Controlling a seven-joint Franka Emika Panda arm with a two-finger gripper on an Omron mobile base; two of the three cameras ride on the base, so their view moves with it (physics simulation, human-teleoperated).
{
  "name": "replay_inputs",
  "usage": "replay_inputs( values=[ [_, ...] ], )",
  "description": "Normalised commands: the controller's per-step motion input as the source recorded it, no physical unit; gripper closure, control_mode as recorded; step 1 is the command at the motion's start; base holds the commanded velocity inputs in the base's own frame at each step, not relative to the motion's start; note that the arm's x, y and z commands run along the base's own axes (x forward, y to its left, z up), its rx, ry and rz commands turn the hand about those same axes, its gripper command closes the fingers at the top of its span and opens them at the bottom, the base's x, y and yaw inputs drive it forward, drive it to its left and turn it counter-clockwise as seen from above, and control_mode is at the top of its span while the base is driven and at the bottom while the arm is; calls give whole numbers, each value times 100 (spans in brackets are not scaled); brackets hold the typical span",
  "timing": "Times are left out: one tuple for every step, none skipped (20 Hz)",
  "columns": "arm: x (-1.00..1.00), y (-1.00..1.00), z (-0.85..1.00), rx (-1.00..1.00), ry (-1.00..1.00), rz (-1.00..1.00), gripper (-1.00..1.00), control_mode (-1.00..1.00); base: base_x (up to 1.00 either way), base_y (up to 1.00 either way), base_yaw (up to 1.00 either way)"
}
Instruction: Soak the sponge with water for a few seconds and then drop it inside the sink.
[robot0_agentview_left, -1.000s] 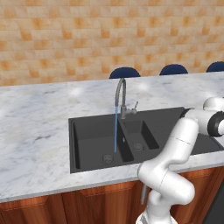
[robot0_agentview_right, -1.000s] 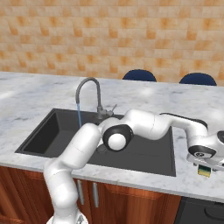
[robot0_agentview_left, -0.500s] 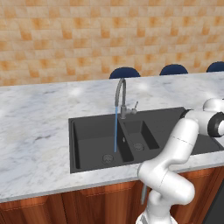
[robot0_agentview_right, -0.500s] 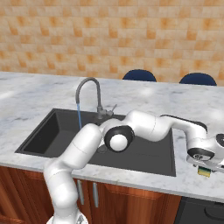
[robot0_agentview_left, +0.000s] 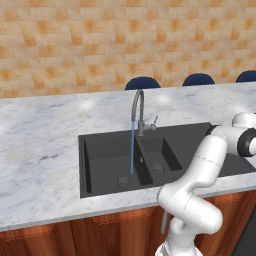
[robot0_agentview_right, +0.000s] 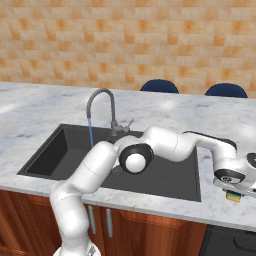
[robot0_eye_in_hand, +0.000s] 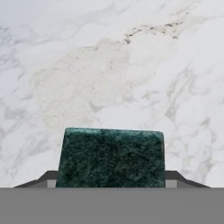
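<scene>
I see bare counter (robot0_eye_in_hand: 131, 65) ahead of the sponge (robot0_eye_in_hand: 111, 158); faucet (robot0_agentview_right: 102, 107) stands over the sink (robot0_agentview_right: 165, 180).

Both base cameras stand behind the arm and look forward and down across the marble worktop (robot0_agentview_left: 40, 150) at the black sink (robot0_agentview_left: 100, 160), with the brick wall beyond it. The left one sees the sink from its left front, the right one from its right front; they share sink, faucet (robot0_agentview_right: 102, 107) and worktop. The hand camera looks from very close onto the worktop, right of the sink.
</scene>
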Motion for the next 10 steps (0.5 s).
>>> replay_inputs(
  values=[
    [0,0,0,0,0,0,100,-100,0,0,0],
    [0,0,0,0,0,0,100,-100,0,0,0],
    [0,0,0,0,0,0,100,-100,0,0,0],
    [0,0,0,0,0,0,100,-100,0,0,0],
    [0,0,0,0,0,0,100,-100,0,0,0],
    [0,0,0,0,0,0,100,-100,0,0,0],
    [0,0,0,0,0,0,100,-100,0,0,0],
    [0,0,0,0,0,0,100,-100,0,0,0],
    [0,0,0,0,0,0,100,-100,0,0,0],
    [0,0,9,0,0,6,100,-100,0,0,0]
  ],
)
